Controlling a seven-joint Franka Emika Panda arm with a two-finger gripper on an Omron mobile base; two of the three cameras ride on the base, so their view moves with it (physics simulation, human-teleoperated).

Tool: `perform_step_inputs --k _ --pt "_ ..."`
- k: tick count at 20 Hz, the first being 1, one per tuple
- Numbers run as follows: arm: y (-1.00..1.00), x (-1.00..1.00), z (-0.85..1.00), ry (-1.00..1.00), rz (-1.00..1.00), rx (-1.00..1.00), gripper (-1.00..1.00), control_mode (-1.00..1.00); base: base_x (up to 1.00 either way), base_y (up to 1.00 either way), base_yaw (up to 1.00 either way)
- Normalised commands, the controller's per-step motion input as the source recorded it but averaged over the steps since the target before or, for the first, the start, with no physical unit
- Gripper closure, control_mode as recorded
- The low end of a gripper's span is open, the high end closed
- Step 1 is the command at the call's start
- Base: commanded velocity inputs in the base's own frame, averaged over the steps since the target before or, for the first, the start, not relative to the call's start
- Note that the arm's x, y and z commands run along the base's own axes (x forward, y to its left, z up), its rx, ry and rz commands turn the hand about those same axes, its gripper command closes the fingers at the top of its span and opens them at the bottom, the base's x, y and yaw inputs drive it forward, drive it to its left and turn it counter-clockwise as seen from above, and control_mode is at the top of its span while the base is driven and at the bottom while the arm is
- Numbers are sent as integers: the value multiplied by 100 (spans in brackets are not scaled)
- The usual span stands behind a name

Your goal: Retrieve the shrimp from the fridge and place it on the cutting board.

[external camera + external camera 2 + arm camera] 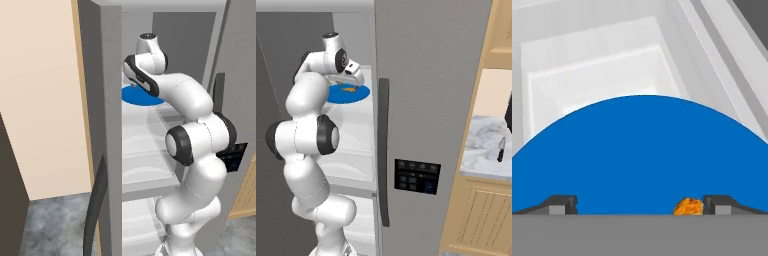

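Note:
The fridge [107,125] stands open, and my arm reaches into its upper compartment. A round blue plate [642,150] lies on a pale shelf there, with the shrimp [689,206], a tiny orange piece, on it. My gripper [641,205] hangs open just above the plate, and the shrimp sits between the fingertips, close to the right fingertip [722,204]. From the right base view, the shrimp [347,89] rests on the plate [348,93] directly below the gripper [349,83]. In the left base view the plate [142,96] is partly hidden behind the arm. The cutting board is out of view.
The fridge's closed right door [426,100] has a long dark handle [383,150] and a control panel [417,176]. Pale shelves [145,145] stack below the plate. At right, a knife [501,149] lies on a marble counter over wooden cabinets [481,220].

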Motion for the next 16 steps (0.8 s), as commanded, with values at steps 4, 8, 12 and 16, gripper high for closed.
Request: perform_step_inputs --k 4,8,12,16 --pt "0 -18 0 1 -8 0 -100 -100 0 0 0" --pt "0 -21 0 0 -4 0 -100 -100 0 0 0" --pt "-6 -36 0 0 -3 0 -100 -100 0 0 0" --pt "-12 -29 0 0 -1 0 -100 -100 0 0 0"
